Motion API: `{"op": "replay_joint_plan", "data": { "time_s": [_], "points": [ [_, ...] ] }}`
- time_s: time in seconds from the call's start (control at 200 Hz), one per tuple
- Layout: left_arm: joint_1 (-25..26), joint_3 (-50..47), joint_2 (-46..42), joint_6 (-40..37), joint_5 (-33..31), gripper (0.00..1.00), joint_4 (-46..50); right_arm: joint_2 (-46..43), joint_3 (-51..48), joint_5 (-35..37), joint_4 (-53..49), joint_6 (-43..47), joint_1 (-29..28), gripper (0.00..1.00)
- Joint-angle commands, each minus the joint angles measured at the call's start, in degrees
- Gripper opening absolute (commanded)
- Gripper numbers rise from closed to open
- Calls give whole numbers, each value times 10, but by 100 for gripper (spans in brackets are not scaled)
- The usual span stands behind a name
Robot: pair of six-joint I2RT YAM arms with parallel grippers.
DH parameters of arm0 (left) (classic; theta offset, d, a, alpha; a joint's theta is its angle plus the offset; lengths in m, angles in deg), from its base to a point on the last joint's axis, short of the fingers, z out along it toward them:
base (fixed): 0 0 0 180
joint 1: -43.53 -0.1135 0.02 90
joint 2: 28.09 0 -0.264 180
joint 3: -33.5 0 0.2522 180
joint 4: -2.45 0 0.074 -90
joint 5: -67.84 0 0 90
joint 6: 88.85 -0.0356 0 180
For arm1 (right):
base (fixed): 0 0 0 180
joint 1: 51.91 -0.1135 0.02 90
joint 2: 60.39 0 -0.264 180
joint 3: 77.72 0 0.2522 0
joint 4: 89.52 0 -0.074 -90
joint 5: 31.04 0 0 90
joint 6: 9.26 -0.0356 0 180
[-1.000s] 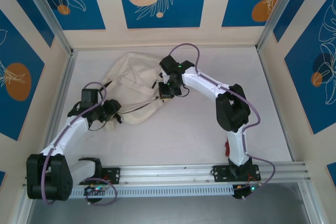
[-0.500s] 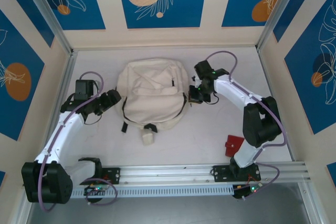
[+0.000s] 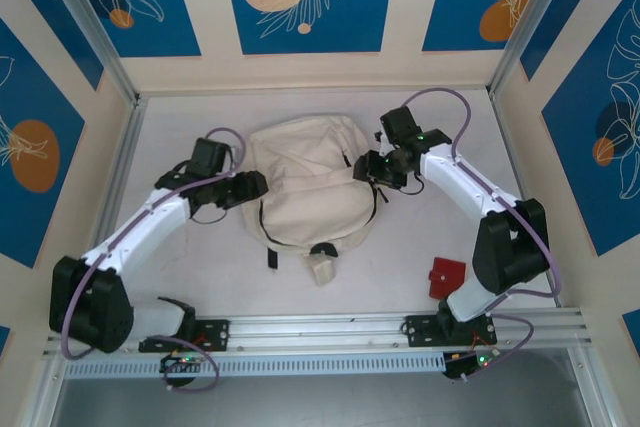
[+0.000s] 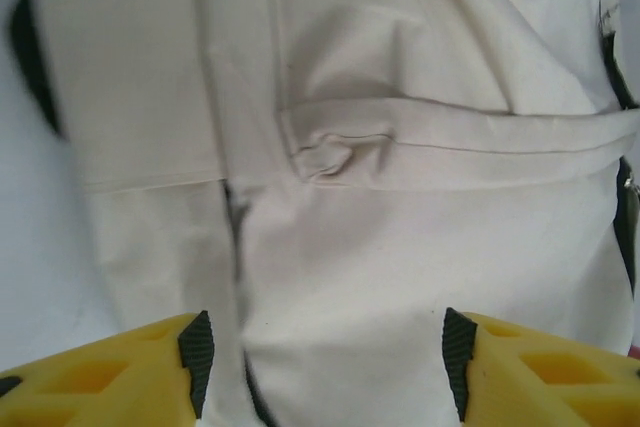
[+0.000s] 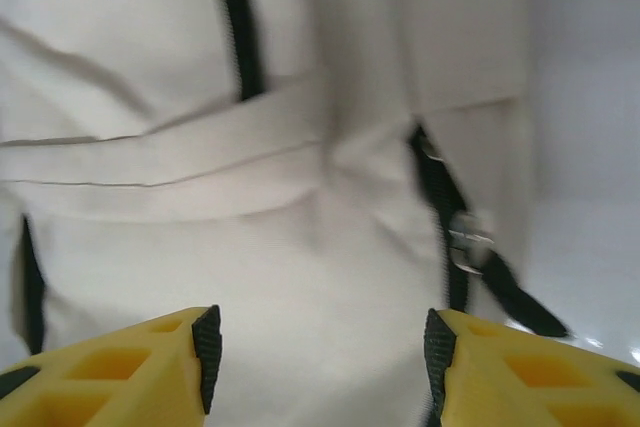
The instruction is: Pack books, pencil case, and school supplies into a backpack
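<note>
Backpack [image 3: 310, 197] lies between left tool [image 3: 256, 187] and right tool [image 3: 366, 167].

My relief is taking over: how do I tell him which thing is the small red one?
Find the cream-white backpack lying in the middle. From it, look toward the near right corner, where the right arm rises from its rail. The small flat red object lies just left of that arm, the only red thing on the white table.
</note>
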Motion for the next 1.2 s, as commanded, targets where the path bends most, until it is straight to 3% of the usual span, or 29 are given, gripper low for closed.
{"op": "replay_joint_plan", "data": {
  "time_s": [0.0,0.23,0.51,0.65,0.955,1.065,1.195],
  "points": [
    [40,19,50,33,-20,54,-55,27,11,-52,38,-22,-27,56],
    [85,34,155,77,-19,35,-117,108,23,-51,68,-52,-63,52],
    [97,26,232,79,-31,27,-105,156,10,13,65,-68,-103,51],
    [97,-21,220,72,-63,26,-97,147,-44,34,92,-84,-133,51],
    [97,-123,156,75,-69,25,-101,91,-143,58,129,-138,-211,48],
    [97,-114,118,66,-78,26,-76,49,-150,59,137,-140,-217,48],
    [98,-45,81,37,-95,34,-15,-11,-119,78,125,-128,-196,56]
  ]
}}
